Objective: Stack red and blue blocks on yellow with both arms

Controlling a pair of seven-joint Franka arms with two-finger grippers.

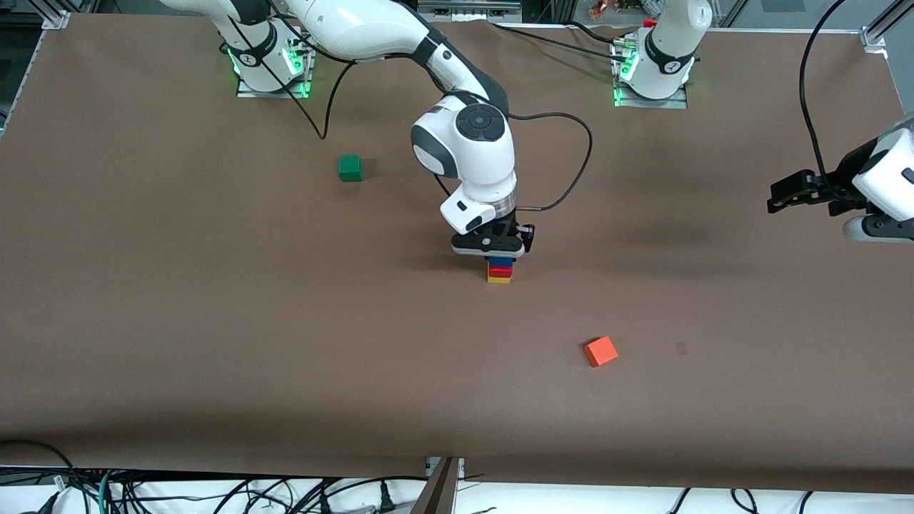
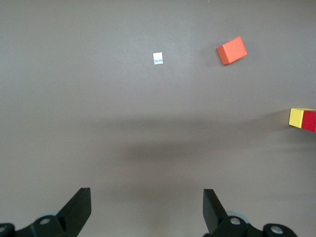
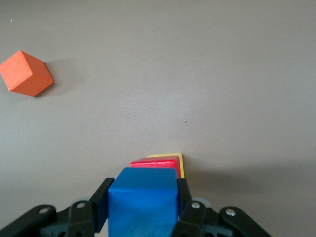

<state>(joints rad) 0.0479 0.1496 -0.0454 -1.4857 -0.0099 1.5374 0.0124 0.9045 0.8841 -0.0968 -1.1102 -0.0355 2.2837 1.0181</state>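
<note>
A stack stands mid-table: the yellow cube (image 1: 499, 280) at the bottom, the red block (image 1: 500, 271) on it, and the blue block (image 1: 502, 263) on top. My right gripper (image 1: 499, 257) reaches straight down and is shut on the blue block. In the right wrist view its fingers (image 3: 102, 197) flank the blue block (image 3: 143, 202), with the red block (image 3: 154, 163) and a yellow edge (image 3: 180, 165) below. My left gripper (image 1: 775, 198) waits open and empty above the table at the left arm's end. The left wrist view shows the open gripper (image 2: 147, 200), the yellow cube (image 2: 296, 117) and the red block (image 2: 310, 120).
An orange cube (image 1: 600, 351) lies nearer the front camera than the stack, toward the left arm's end; it also shows in both wrist views (image 2: 232, 50) (image 3: 25, 73). A green cube (image 1: 350, 168) sits toward the right arm's base. A small white tag (image 2: 158, 58) lies on the table.
</note>
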